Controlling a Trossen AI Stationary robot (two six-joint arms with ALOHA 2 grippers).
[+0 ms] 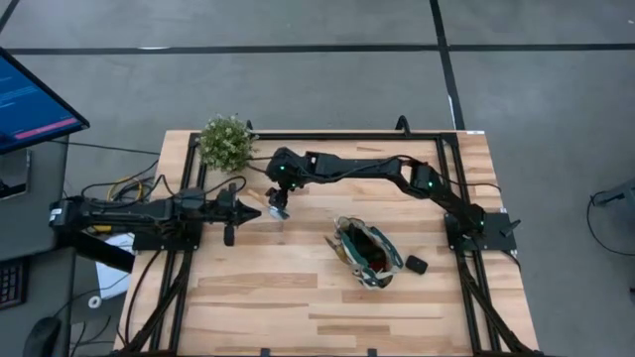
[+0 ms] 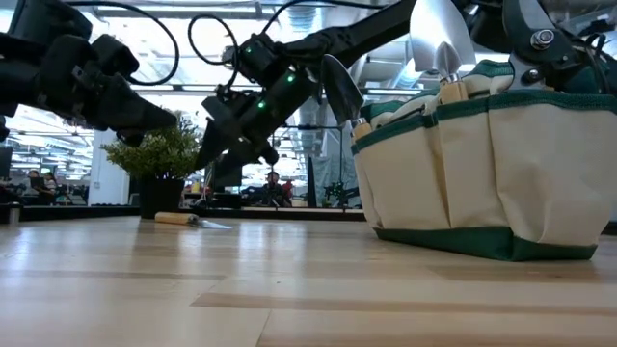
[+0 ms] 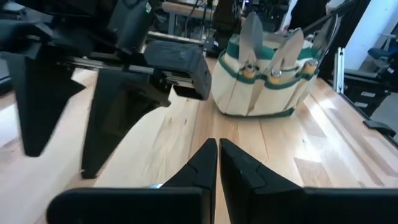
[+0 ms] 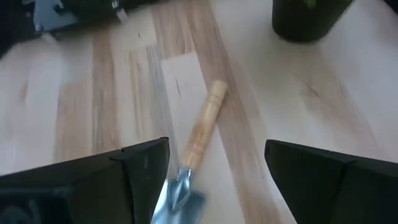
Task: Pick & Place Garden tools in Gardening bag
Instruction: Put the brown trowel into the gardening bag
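Trowel (image 4: 198, 149) flat on table, below open right hand (image 4: 214, 180), untouched

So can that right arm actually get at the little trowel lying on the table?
Probably yes: the right gripper hangs open right above the trowel, with bare table around it and nothing between.

We see open tabletop (image 1: 298, 297) along the near edge, while the potted plant (image 1: 226, 142) stands clear of the trowel (image 4: 198, 146) — and the gardening bag (image 1: 365, 254) sits well off to the side.
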